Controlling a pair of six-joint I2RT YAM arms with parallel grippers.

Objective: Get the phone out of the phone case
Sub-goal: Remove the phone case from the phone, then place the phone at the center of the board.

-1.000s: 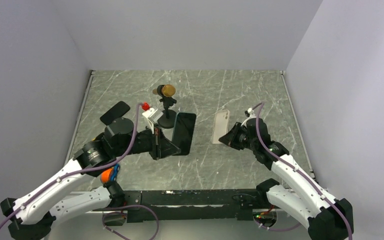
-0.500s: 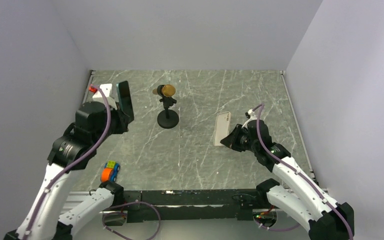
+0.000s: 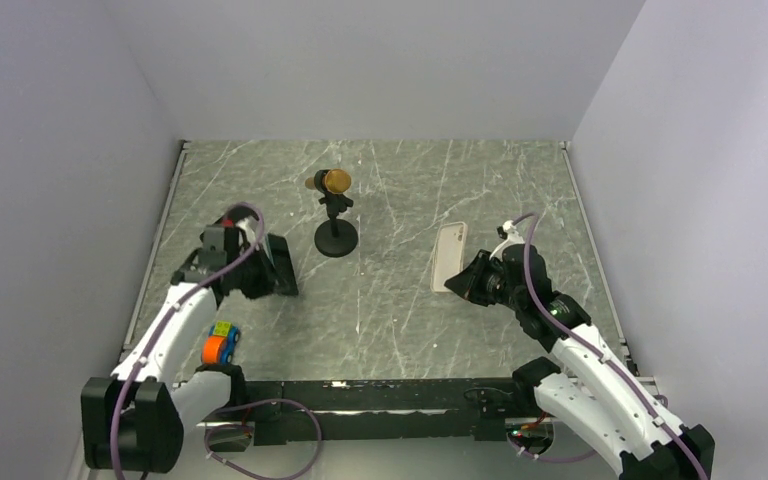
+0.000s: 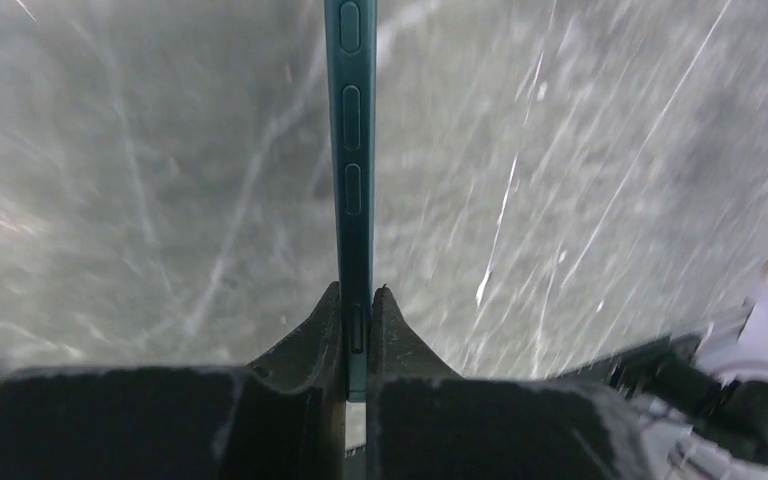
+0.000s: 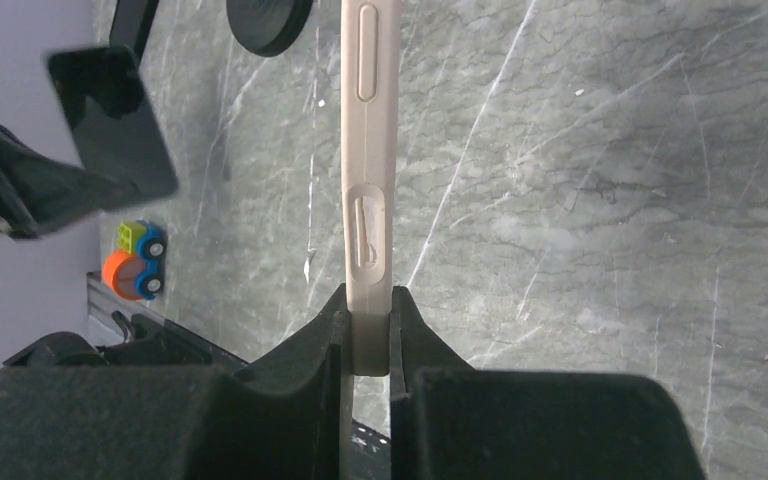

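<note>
Left gripper [image 4: 357, 302]: phone [image 4: 348, 140]; right gripper [image 5: 368, 300]: case [image 5: 369, 140]

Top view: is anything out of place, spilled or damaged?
Nothing looks spilled or damaged. The left gripper pinches the phone, the right gripper the case. Only a toy car sits oddly close to the near edge of the table.

Counter [image 3: 410, 180]: grey-green stone-pattern surface with white veining, enclosed by pale walls on the left, far and right sides. A black rail [image 3: 380, 395] runs along its near edge.

Item 1: a small microphone stand [image 3: 336, 242], black, upright on a round base, carrying a gold-coloured head. It stands somewhat left of centre, towards the far half.

Item 2: a toy car [image 3: 219, 343], orange and blue with a green and yellow block on top. It rests near the near-left corner, well apart from item 1.
</note>
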